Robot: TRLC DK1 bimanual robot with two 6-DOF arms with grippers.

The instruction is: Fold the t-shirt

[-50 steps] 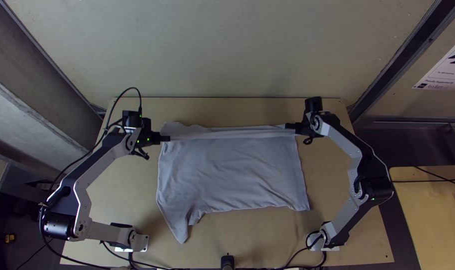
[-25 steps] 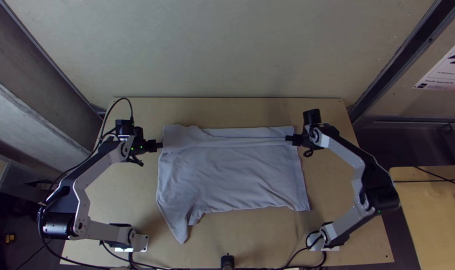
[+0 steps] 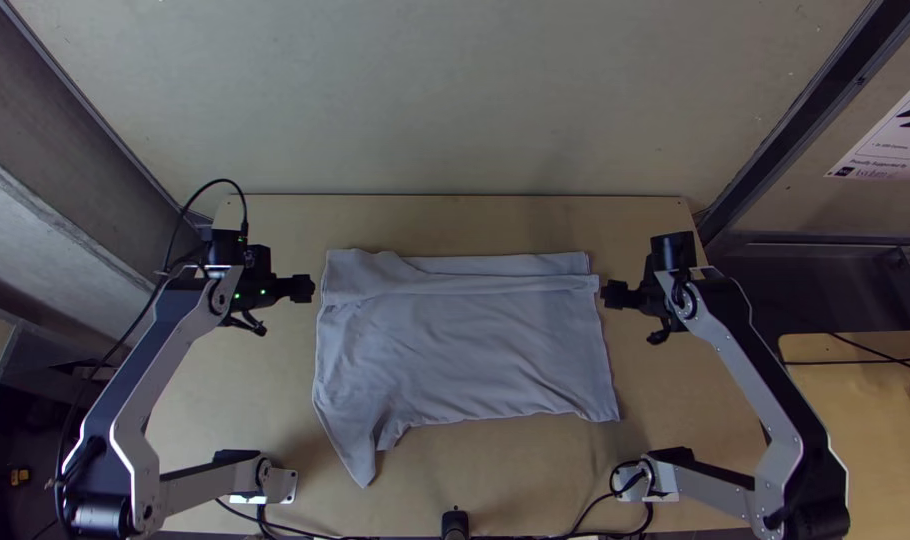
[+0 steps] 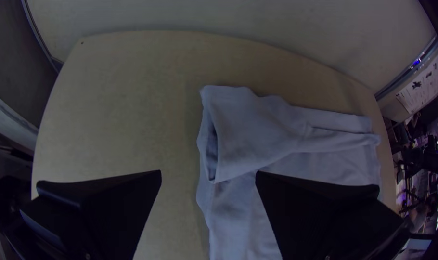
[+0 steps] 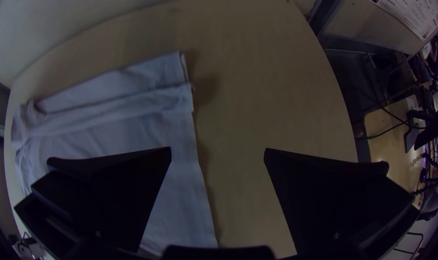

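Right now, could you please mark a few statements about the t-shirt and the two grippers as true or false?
1. The t-shirt lies mostly spread on the table, with a band of cloth folded over along its far side. True.
2. The left gripper and the right gripper both have their fingers open. True.
3. The left gripper is pinching the t-shirt. False: it holds nothing and is just beside the t-shirt's left end.
4. A pointed flap juts toward the table's near edge at the t-shirt's left end. True.
5. The right gripper is over the middle of the t-shirt. False: it is by the t-shirt's right end.
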